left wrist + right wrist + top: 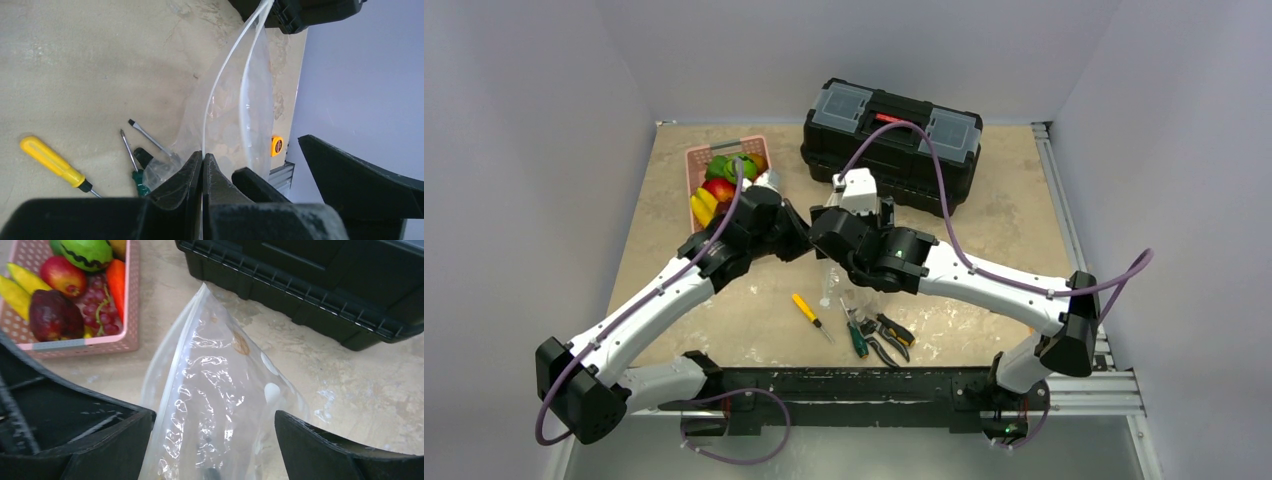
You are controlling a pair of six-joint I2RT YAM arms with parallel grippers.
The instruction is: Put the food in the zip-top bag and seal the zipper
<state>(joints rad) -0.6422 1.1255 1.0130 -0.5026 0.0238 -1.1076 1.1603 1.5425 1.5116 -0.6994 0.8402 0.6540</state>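
From where I stand, the left claw is clenched on the top edge of the zip-top bag, pinching one lip right at the zipper. It holds the bag upright in the middle of the bench, between the two arms. I take that as a way of keeping the mouth raised and within reach; whether the bag's bottom rests on the surface I can't tell. The right claw is released, its jaws spread wide on either side of the crinkly body without gripping it. My guess is it is lined up to take the other lip and draw the mouth apart. The food lies heaped in the pink basket at the far left, near the bag but apart from it, so loading is not yet done. A black toolbox sits along the back. A yellow screwdriver and a green-handled screwdriver lie on the near side. The bench is mottled beige, stone-like, boxed in by plain pale walls.
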